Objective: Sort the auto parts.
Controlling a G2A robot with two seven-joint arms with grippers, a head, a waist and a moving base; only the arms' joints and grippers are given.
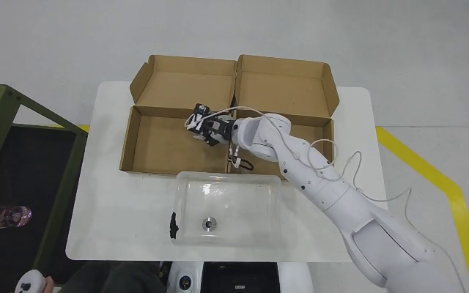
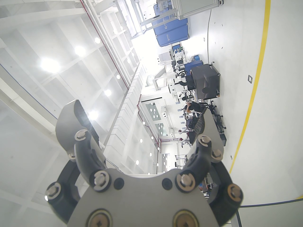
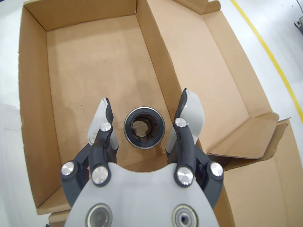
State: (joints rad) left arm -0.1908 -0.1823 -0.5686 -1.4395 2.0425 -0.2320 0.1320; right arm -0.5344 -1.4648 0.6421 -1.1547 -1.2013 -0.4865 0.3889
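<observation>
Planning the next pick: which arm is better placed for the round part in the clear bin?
Right arm, probably: its jaws hang open over the box beside the bin; the left jaws point across the room.

The brown cardboard box (image 3: 94, 67) is matt and papery. The round ring-shaped part (image 3: 144, 126) has a shiny metal rim around a dull black collar; the clear rectangular tub (image 1: 242, 201) is glossy plastic.
</observation>
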